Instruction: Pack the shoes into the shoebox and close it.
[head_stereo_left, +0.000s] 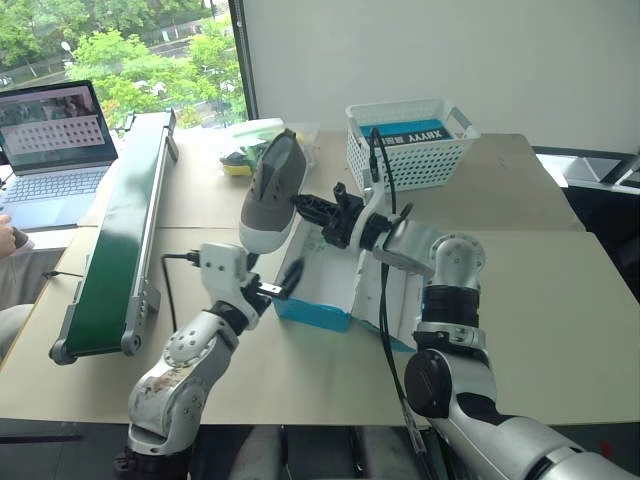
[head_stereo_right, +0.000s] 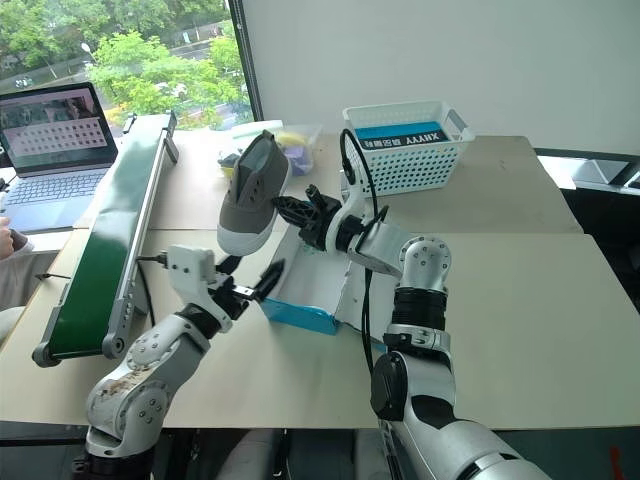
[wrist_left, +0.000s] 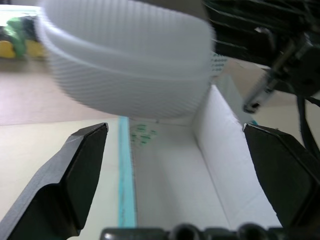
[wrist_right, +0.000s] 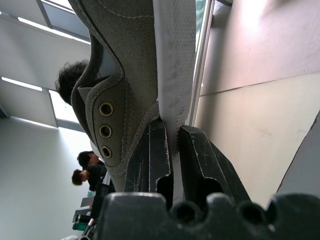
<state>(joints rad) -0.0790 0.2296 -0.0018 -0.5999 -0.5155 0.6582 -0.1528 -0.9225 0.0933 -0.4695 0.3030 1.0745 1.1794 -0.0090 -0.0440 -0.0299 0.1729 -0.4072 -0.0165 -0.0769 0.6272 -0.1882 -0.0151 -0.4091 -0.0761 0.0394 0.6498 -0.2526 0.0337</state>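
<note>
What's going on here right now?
The right hand is shut on the edge of a grey sneaker and holds it in the air, toe down, over the open teal shoebox. The left hand is open at the box's near end, holding nothing. The box interior looks empty where visible. A white lattice basket sits farther back on the table.

You are in an office-like robotics test room. A laptop (head_stereo_left: 50, 150) stands open at the far left, a green conveyor (head_stereo_left: 120, 230) lies along a plain beige table (head_stereo_left: 560, 300), and a white basket (head_stereo_left: 410, 145) sits at the back. A big window (head_stereo_left: 120, 50) looks onto trees; people stand in the right wrist view's background.
</note>
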